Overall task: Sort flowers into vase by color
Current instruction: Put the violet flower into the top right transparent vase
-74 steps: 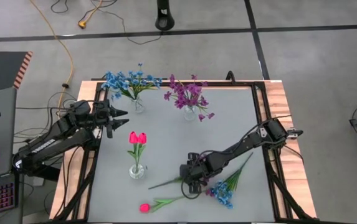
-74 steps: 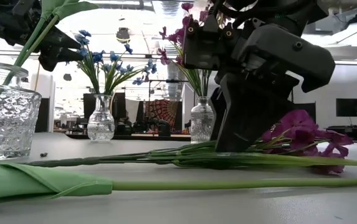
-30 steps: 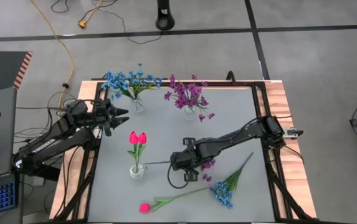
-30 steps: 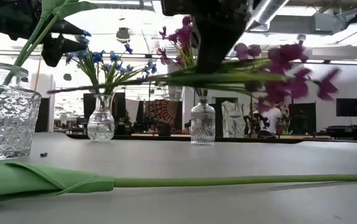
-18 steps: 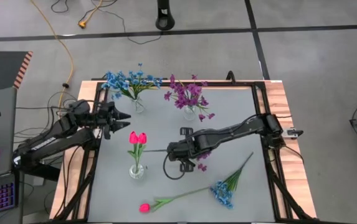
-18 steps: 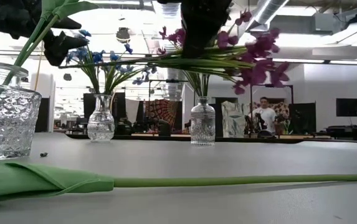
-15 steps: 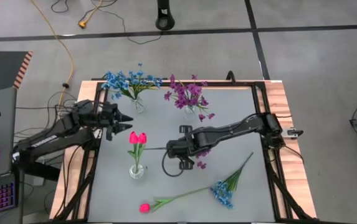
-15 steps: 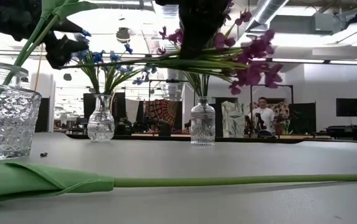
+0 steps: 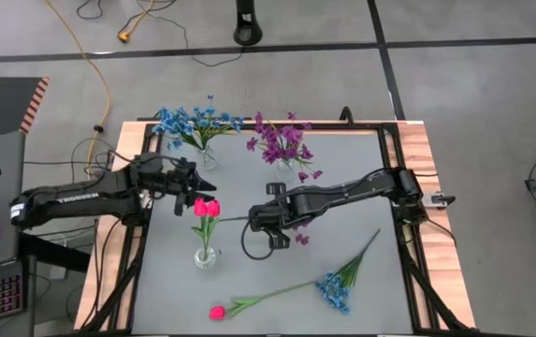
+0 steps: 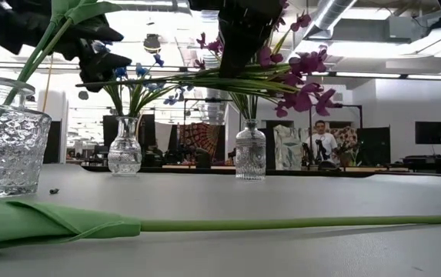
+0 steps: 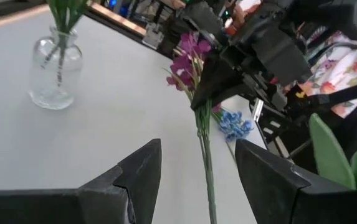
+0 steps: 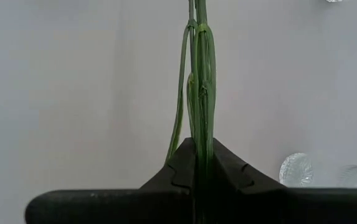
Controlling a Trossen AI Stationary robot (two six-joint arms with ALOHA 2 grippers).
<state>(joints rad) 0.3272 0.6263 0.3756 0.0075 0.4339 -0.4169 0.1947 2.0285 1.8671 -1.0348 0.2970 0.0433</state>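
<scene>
High view: right gripper [image 9: 266,217] clamped on purple flower stem [image 9: 291,225], held level above tabletop centre; left gripper [image 9: 191,187] half open near stalk tip, likely handover step; next, left closes on stalk, right releases

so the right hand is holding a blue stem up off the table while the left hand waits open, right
Not quite: the stem in the right hand is purple, not blue, as the low view shows. The rest holds: it's lifted off the table and the left hand waits open.
</scene>
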